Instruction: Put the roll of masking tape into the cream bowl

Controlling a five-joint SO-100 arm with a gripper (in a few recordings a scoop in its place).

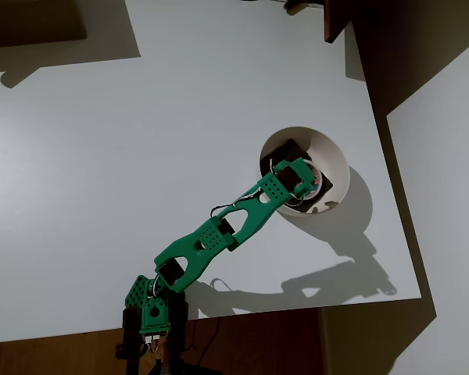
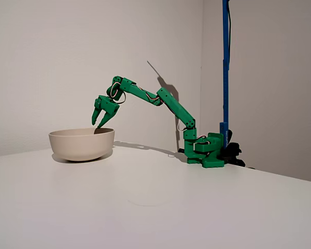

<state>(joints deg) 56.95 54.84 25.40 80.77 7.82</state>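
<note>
I see my green fingers spread slightly apart, holding nothing, poised just above the rim of the cream bowl on the white tabletop.

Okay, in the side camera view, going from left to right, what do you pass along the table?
Cream bowl → green gripper hanging over the bowl's right part → the arm's sloping links → green base → blue vertical pole.

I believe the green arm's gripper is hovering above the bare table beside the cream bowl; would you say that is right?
Not quite: the gripper hangs directly over the cream bowl, not beside it above bare table. The overhead view shows its tip inside the bowl's rim.
</note>
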